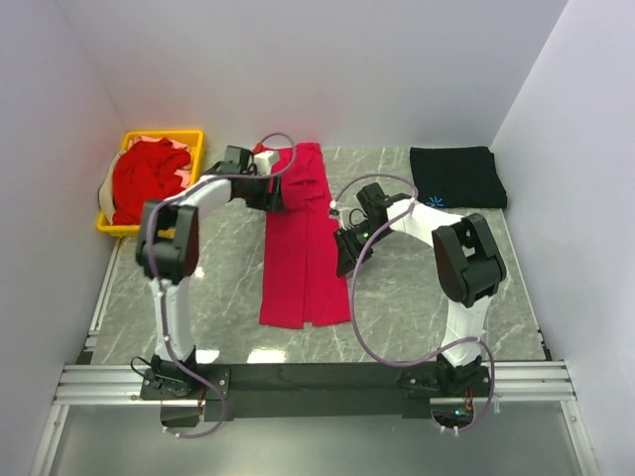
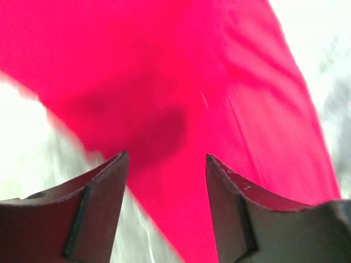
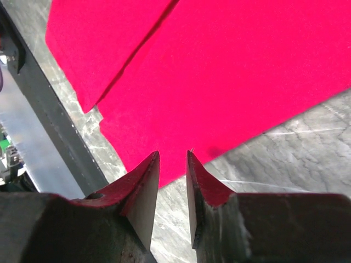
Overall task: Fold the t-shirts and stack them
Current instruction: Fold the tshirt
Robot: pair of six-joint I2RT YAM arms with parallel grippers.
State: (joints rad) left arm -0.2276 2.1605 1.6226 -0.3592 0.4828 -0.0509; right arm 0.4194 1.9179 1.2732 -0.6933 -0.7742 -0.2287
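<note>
A bright red t-shirt (image 1: 298, 260) lies on the table as a long narrow strip, its sides folded in. My left gripper (image 1: 277, 197) is at the strip's far left edge. In the left wrist view (image 2: 166, 156) its jaws are wide open over the red cloth (image 2: 175, 71) and hold nothing. My right gripper (image 1: 346, 258) is at the strip's right edge near the middle. In the right wrist view (image 3: 173, 154) its jaws stand a narrow gap apart just above the shirt's edge (image 3: 219, 71) and are empty. A folded black t-shirt (image 1: 457, 177) lies at the back right.
A yellow basket (image 1: 165, 135) at the back left holds a heap of other red shirts (image 1: 147, 180). White walls close in the left, back and right sides. A black rail (image 1: 317, 377) runs along the table's near edge, also in the right wrist view (image 3: 49, 118).
</note>
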